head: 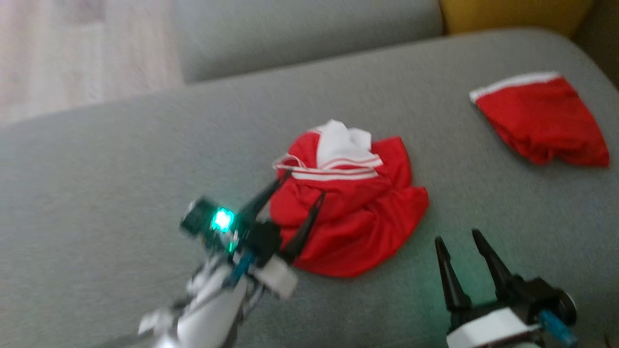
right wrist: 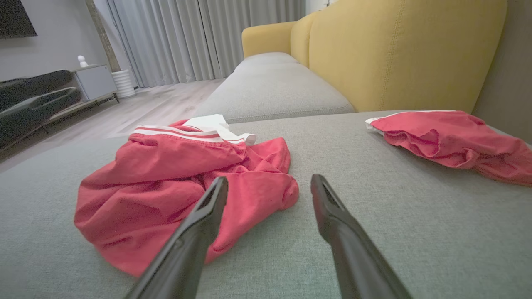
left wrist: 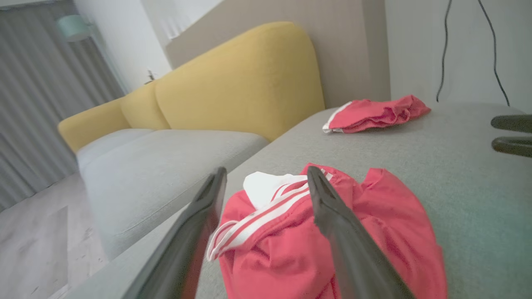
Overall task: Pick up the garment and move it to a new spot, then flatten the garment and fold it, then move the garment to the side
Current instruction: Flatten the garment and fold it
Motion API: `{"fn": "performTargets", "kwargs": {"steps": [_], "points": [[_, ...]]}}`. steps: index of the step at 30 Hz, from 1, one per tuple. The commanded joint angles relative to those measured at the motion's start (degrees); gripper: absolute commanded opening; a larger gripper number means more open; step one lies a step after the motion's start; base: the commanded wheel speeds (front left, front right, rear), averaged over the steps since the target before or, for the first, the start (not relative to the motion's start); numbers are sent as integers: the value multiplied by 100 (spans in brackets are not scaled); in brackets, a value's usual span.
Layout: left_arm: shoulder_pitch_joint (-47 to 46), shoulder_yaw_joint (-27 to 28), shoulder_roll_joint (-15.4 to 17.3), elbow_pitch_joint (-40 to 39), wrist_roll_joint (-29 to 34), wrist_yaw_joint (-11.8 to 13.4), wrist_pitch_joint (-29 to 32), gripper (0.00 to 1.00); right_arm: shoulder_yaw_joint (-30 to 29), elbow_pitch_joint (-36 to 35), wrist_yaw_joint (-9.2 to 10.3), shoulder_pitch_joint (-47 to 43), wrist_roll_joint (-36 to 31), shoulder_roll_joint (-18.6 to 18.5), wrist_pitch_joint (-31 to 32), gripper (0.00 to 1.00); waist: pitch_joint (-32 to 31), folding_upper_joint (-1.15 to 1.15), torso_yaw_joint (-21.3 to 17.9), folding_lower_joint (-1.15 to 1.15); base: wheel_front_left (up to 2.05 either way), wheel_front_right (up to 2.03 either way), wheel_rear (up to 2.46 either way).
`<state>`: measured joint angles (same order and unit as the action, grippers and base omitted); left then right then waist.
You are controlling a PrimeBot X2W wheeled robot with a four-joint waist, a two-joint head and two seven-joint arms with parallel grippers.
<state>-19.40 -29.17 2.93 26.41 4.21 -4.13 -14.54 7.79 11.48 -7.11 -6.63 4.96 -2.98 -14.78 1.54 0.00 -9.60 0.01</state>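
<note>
A crumpled red garment (head: 353, 212) with white stripes and a white patch lies bunched in the middle of the grey sofa seat (head: 121, 169). My left gripper (head: 303, 186) is open over its left part, one finger by the striped band. In the left wrist view the garment (left wrist: 374, 232) lies just beyond my open left gripper (left wrist: 267, 176). My right gripper (head: 458, 237) stands open over bare cushion, right of and nearer than the garment, touching nothing. The right wrist view shows the garment (right wrist: 166, 174) ahead on the left of the open right gripper (right wrist: 269, 182).
A second red garment (head: 546, 121) with a white band lies at the far right of the seat (right wrist: 457, 137) (left wrist: 374, 114). A yellow backrest (right wrist: 395, 45) rises behind. The seat's left edge drops to a wooden floor (left wrist: 37, 245). Another grey cushion (head: 309, 34) lies beyond.
</note>
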Motion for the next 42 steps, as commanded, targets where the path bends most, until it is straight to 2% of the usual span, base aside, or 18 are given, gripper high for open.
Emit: {"fn": "performTargets", "kwargs": {"steps": [1,7,13,20,21,22,23,24,29,35,38,39,42], "points": [[-667,53,6,78,62,-44,-43,100,188,-219,-37,409,-21,-111,-22,100,537,0,-410,-1,0,0,0],[-1855,-681,-3,1104,-161,-153,217,100,265,-226,-37,671,-12,-99,-22,100,975,0,-863,-1,0,0,0],[-2373,-1481,-4,1769,-579,-264,707,100,308,-201,-37,741,16,-71,-22,100,1111,0,-1208,-1,0,0,0],[-2616,-1887,-4,2204,-821,-50,909,100,343,-195,-37,731,36,-31,-22,100,1121,0,-1371,-1,0,0,0],[-2627,-1936,-4,2232,-856,-36,879,90,348,-189,-37,727,38,-26,-22,100,1114,0,-1378,-1,0,0,0],[-2634,-1981,-4,2248,-896,-29,834,49,351,-184,-37,723,37,-22,-22,100,1105,0,-1382,-1,0,0,0],[-2643,-2028,-4,2258,-934,-17,794,29,348,-180,-37,716,41,-19,-22,100,1090,0,-1380,-1,0,0,0],[-2658,-2075,-4,2246,-973,-6,736,0,343,-176,-37,707,43,-16,-22,100,1066,0,-1376,-1,0,0,0],[-2761,-2231,-5,1916,-1394,44,406,0,328,-127,-37,657,37,-6,-22,100,853,0,-1313,-1,0,0,0],[-3545,-2168,-5,990,-1935,292,4,0,383,-75,-37,552,50,0,-22,100,446,0,-1138,-1,0,0,0],[-4211,-1832,-5,425,-2012,526,-39,0,444,-40,-37,488,61,1,-22,100,222,0,-1037,-1,0,0,0],[-4211,-1832,-5,425,-2012,526,-39,0,444,-40,-37,488,61,1,-22,100,222,0,-1037,-1,0,0,0],[-4697,-1138,-5,-147,-2228,740,-43,0,470,-6,-37,440,77,-1,-22,100,53,0,-919,-1,0,0,0]]}}
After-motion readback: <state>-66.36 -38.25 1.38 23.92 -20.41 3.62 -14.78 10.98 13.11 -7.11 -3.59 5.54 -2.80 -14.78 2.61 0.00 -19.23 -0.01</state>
